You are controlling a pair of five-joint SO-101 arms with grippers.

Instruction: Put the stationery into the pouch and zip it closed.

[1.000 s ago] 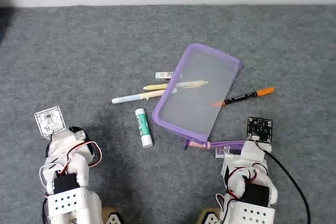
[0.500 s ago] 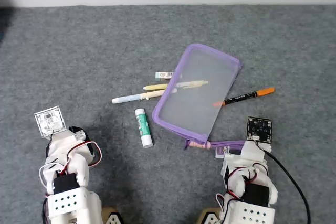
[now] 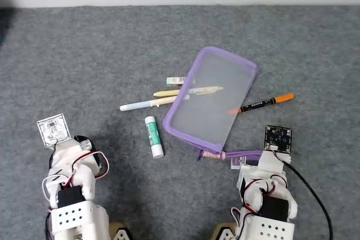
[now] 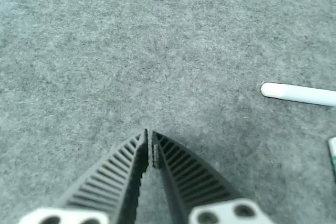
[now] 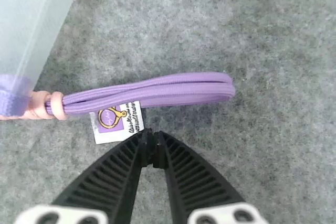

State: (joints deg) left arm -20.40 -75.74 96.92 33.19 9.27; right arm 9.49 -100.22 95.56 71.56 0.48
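**Left gripper** [image 4: 149,148]
- The jaws are fully closed. The ribbed black fingertips meet at the tip, with nothing between them.
- It hangs over a bare area of the bench [image 4: 105,35], a grey, felt-like fibrous surface.
- The rounded end of a white pen [image 4: 299,94] lies ahead of it and off to one side, well apart from the tips. The rest of the barrel is cut off by the picture's edge.

**Right gripper** [image 5: 152,150]
- The jaws are fully closed and hold nothing.
- The tips sit just beside a small white-and-purple paper tag [image 5: 116,121]. Contact cannot be confirmed.
- Directly ahead of the tips lies the purple strap [image 5: 152,94], a doubled cord loop.
- A pink bead [image 5: 52,106] joins the strap to the pouch [image 5: 31,19].

**Pouch and stationery**
- The pouch lies flat ahead of the right gripper, on the side towards the left arm. It is roughly rectangular, with a frosted translucent panel and purple edging.
- A glue stick [image 3: 153,136], a white cylinder with a green label, lies ahead of the left gripper towards the right arm. It is just beside the pouch.
- A yellow pen [image 3: 167,93] and the white pen run up to the pouch edge.
- An orange-capped black pen [image 3: 264,103] lies beyond the strap, ahead of the right gripper.
- Pale pen shapes show through the panel. Whether they lie inside the pouch or beneath it cannot be told.
- A small labelled block [image 3: 176,80] is partly hidden by the pouch edge and is hard to identify.
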